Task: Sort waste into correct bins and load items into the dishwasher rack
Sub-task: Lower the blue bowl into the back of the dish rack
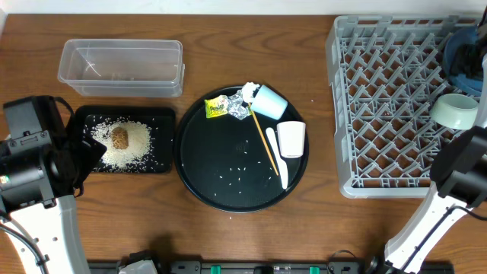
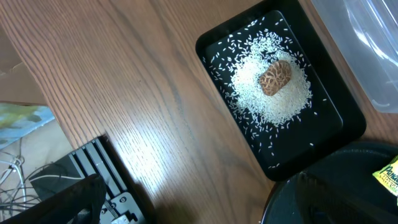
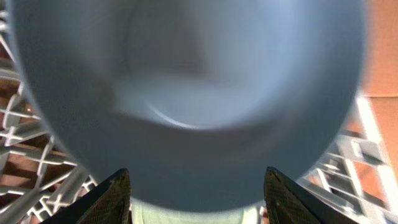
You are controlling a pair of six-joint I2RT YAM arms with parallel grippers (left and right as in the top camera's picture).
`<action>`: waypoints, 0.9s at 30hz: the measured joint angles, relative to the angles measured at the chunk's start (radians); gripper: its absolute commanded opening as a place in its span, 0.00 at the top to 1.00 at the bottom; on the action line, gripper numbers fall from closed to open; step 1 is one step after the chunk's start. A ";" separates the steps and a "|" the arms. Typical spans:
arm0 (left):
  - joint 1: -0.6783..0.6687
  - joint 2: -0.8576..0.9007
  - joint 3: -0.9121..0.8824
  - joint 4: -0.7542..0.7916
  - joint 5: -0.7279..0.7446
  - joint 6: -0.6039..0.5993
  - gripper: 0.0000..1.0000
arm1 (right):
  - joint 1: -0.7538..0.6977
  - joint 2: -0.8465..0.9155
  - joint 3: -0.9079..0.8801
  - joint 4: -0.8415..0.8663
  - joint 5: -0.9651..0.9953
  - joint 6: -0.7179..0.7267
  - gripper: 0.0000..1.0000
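White rice (image 1: 128, 144) and a brown food lump (image 1: 120, 137) lie in the shallow black tray (image 1: 161, 114), which also shows in the left wrist view (image 2: 348, 121). The clear tub (image 1: 122, 67) stands behind it. A yellow wrapper (image 1: 217, 108), silver foil (image 1: 240, 103), white tissue (image 1: 249, 90), light blue cup (image 1: 268, 101), white cup (image 1: 291, 139) and white spoon (image 1: 278, 156) sit on the round black tray (image 1: 228, 186). The dark blue bowl (image 1: 460, 57) and mint bowl (image 1: 454, 110) are in the grey rack (image 1: 388, 106). My left gripper (image 2: 199, 208) is open and empty. My right gripper (image 3: 200, 199) is open, close to the blue bowl (image 3: 186, 93).
A thin wooden stick (image 1: 264, 141) lies across the round tray, with a few stray rice grains (image 1: 240, 169) on its floor. My right arm (image 1: 464, 175) covers the rack's front right corner. My left arm (image 1: 30, 152) stands left of the black tray.
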 measured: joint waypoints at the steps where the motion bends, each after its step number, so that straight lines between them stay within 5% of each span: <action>1: 0.000 0.000 0.000 0.000 0.000 0.000 0.02 | -0.005 0.010 0.000 0.002 -0.021 -0.010 0.35; 18: 0.000 0.000 0.000 0.000 0.000 0.000 0.02 | -0.006 0.021 0.003 -0.003 -0.287 -0.072 0.30; 27: 0.000 0.000 0.000 0.000 0.000 0.000 0.02 | -0.006 0.028 0.155 -0.074 -0.421 -0.076 0.29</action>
